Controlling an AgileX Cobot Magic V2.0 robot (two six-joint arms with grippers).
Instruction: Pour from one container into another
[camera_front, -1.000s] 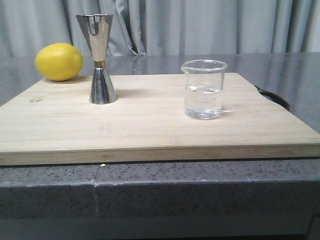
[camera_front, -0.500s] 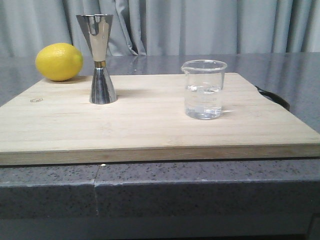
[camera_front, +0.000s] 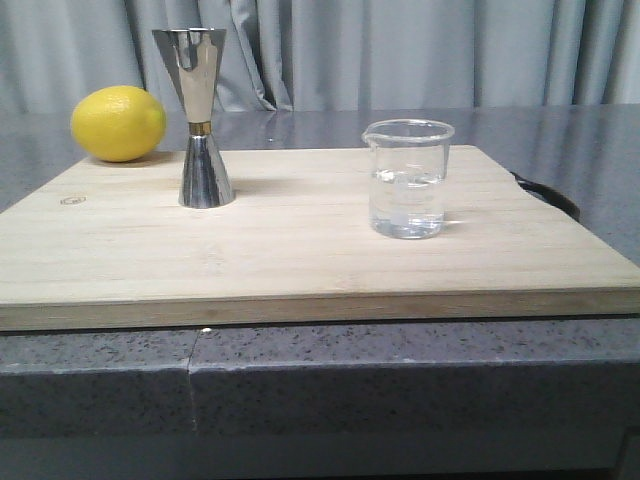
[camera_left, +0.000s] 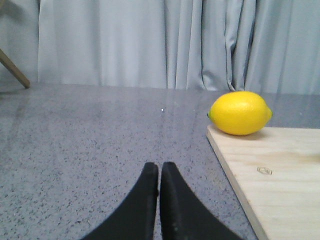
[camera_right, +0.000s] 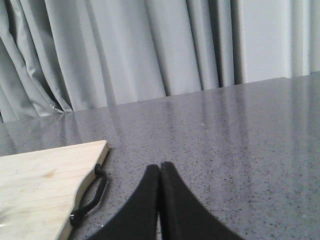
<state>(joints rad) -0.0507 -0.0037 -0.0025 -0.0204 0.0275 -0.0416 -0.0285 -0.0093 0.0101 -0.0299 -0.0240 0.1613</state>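
Right now you have both arms parked off the cutting board: the left end effector and the right end effector each sit with fingers pressed together, holding nothing, over bare counter. The beaker, part-filled with clear liquid, stands upright on the board's right half, well apart from the jigger at the left beside the lemon. That gap likely gives you room to grasp and tilt.
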